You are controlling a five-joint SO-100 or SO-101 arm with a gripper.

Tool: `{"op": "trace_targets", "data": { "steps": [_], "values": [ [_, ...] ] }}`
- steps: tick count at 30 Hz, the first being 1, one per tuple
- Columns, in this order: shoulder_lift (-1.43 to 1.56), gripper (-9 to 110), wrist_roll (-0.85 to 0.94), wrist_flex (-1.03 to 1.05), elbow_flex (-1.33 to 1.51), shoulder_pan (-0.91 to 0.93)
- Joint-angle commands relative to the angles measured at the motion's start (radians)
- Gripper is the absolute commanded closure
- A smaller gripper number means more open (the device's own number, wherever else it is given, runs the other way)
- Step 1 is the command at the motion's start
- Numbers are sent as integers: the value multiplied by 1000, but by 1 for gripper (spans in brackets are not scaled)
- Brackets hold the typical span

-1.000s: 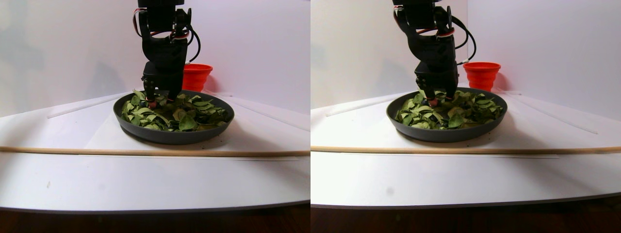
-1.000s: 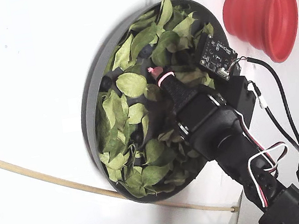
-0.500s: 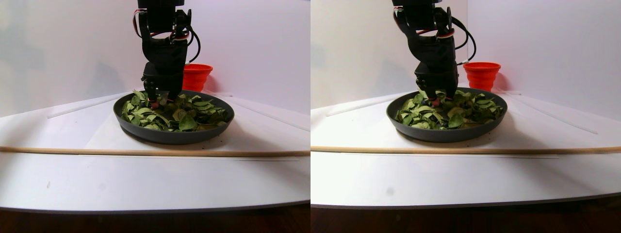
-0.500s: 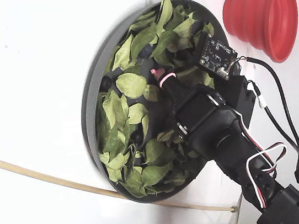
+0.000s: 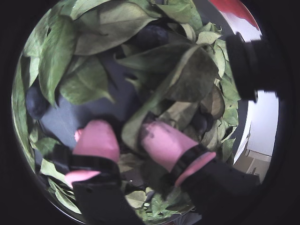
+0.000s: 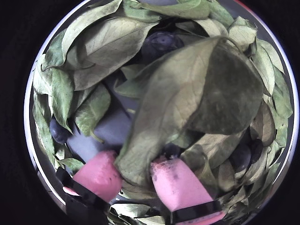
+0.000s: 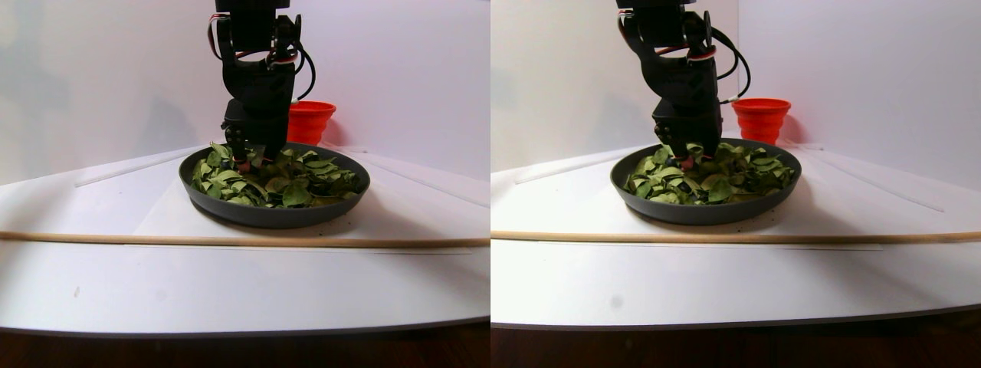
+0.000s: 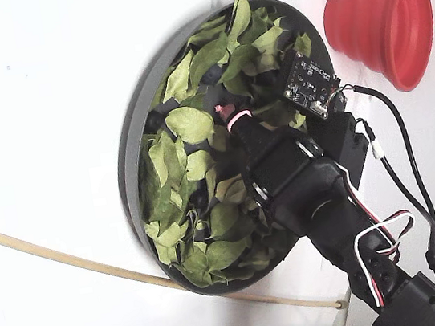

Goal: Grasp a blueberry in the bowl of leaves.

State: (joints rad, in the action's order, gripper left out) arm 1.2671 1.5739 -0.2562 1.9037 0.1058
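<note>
The gripper (image 6: 136,180) is down among the leaves (image 6: 197,89) in the bowl (image 8: 131,155), its pink-tipped jaws apart, with one big leaf lying across the gap between them. In both wrist views a blueberry (image 6: 161,44) lies uncovered at the far side of the bowl, well beyond the jaws. Another berry (image 5: 35,101) shows at the left edge of a wrist view, and dark round shapes (image 6: 241,157) peep out from under leaves on the right. A small dark patch just beside the right fingertip (image 6: 176,180) may be a berry too, but I cannot tell. The main risk, as I judge it, is that closing here would pinch only the big leaf, or a leaf together with a berry, so the berry slips or rolls off. Pressing lower could also push the pads against the bowl's floor. Much is hidden: leaves cover most of the bowl's bottom, so the number of berries is unknown. In the stereo pair the arm (image 7: 257,69) blocks the jaw tips, and the fixed view shows only one pink tip. The red cup (image 8: 381,26) stands on the worktop (image 8: 38,99) beside the bowl.
</note>
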Motion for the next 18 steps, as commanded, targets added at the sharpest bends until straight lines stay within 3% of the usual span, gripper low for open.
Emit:
{"op": "trace_targets", "data": {
  "steps": [1,18],
  "values": [
    [21,91,3,-6,9,-3],
    [94,92,21,-3,35,0]
  ]
}}
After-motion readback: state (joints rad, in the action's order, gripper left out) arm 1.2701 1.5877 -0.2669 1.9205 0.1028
